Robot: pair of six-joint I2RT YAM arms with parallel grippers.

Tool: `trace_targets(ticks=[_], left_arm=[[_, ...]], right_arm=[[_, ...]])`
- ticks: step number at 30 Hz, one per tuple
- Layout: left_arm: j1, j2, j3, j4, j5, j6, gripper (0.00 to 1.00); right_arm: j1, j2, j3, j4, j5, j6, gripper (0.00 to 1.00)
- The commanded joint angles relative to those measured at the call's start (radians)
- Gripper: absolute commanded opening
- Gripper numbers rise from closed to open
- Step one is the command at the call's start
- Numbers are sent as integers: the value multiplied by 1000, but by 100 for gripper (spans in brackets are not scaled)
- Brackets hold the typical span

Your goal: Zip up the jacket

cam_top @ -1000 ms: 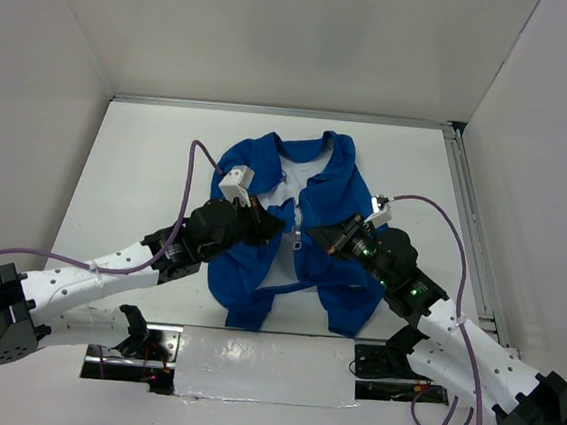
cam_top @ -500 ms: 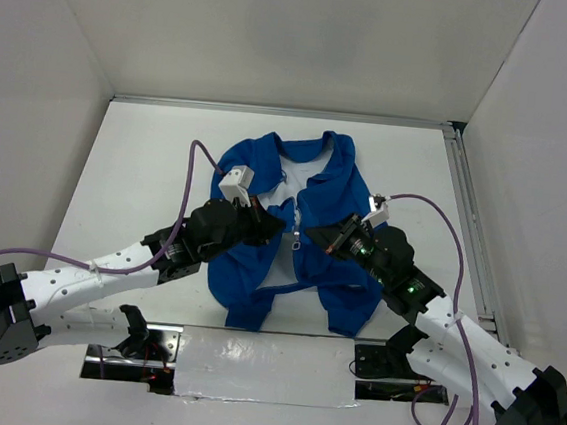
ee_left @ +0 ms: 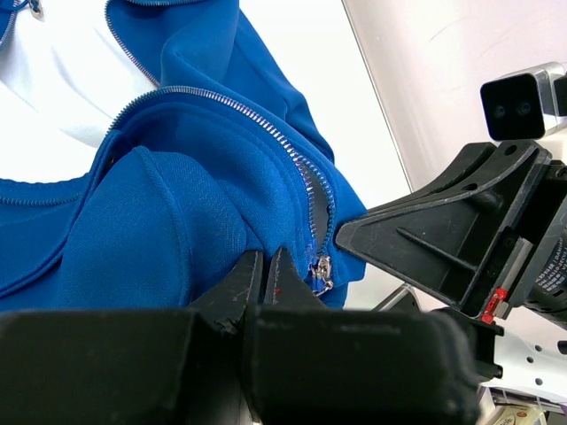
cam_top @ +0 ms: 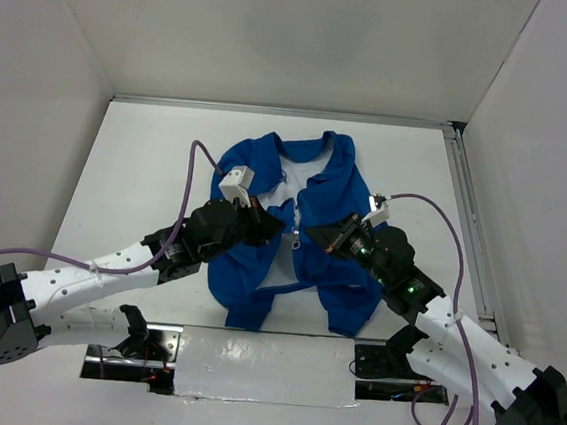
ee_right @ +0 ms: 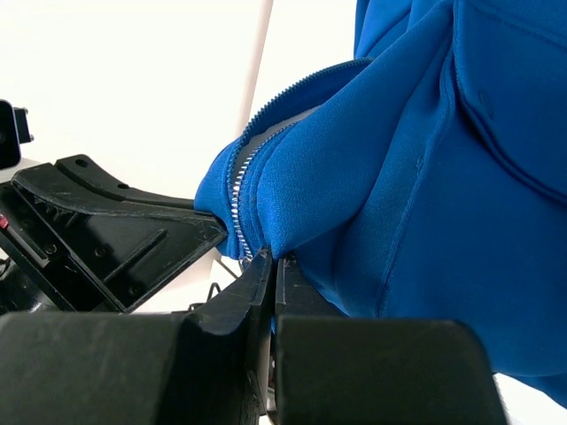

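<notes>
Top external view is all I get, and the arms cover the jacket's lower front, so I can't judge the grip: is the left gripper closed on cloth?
Observer: Yes. In the left wrist view the left gripper is shut on the blue edge of the jacket.
Operator: Where is the zipper slider?
Observer: The silver slider hangs just beside that gripper, apparently not between its jaws.
Operator: And the right gripper?
Observer: The right wrist view shows the right gripper shut on the hem corner, right below the zipper teeth.
</notes>
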Motion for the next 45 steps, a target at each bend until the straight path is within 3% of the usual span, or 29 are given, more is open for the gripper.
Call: trace_targets(ticks=[1, 17, 24, 30, 45], left_arm=[[-6, -6, 40, 36, -5, -18, 0], [-25, -13, 42, 11, -19, -14, 0], [-48, -38, 13, 46, -54, 3, 0], [-72, -24, 21, 65, -105, 61, 0], [-84, 56, 82, 91, -246, 105, 0]], right_arm=[[-2, -1, 46, 79, -21, -6, 0], [-2, 17, 20, 145, 13, 47, 0], [3, 63, 124, -72, 89, 43, 0], [18, 122, 187, -164, 50, 27, 0], [39, 46, 136, -204, 31, 64, 0]])
